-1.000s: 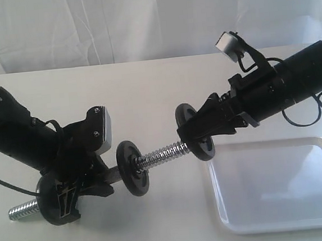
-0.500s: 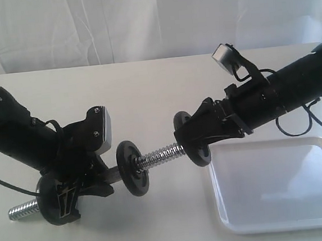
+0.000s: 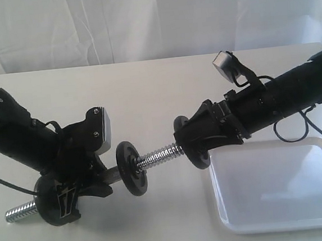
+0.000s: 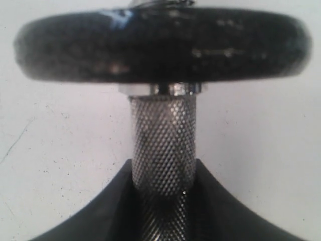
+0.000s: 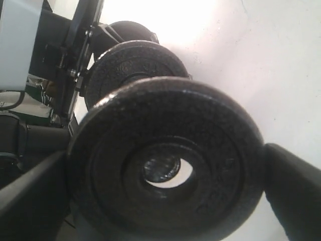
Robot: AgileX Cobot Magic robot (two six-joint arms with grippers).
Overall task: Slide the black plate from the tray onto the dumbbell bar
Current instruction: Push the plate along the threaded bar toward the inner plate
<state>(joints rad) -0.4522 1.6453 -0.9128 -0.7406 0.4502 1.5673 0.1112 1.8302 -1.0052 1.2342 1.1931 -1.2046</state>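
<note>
My right gripper (image 3: 195, 141) grips the black plate (image 3: 186, 136), holding it upright by its rim at the free end of the dumbbell bar (image 3: 159, 154). In the right wrist view the plate (image 5: 215, 150) fills the frame between my fingers (image 5: 296, 186). The bar's tip (image 5: 160, 168) shows through its centre hole, off-centre. My left gripper (image 3: 80, 181) is shut on the bar's knurled middle (image 4: 163, 143) and holds it tilted up to the right. A second disc (image 3: 132, 169) sits on the bar just past my left gripper (image 4: 163, 201). The white tray (image 3: 279, 186) lies empty under the right arm.
A third black disc (image 3: 55, 200) sits on the bar's lower left part, with the threaded end (image 3: 16, 211) sticking out over the white table. A white curtain hangs behind the table. The disc nearest the left gripper (image 4: 160, 45) spans the left wrist view.
My right gripper has carried the black plate left and slightly down, up to the bar's free end. The left arm and bar have barely shifted.
</note>
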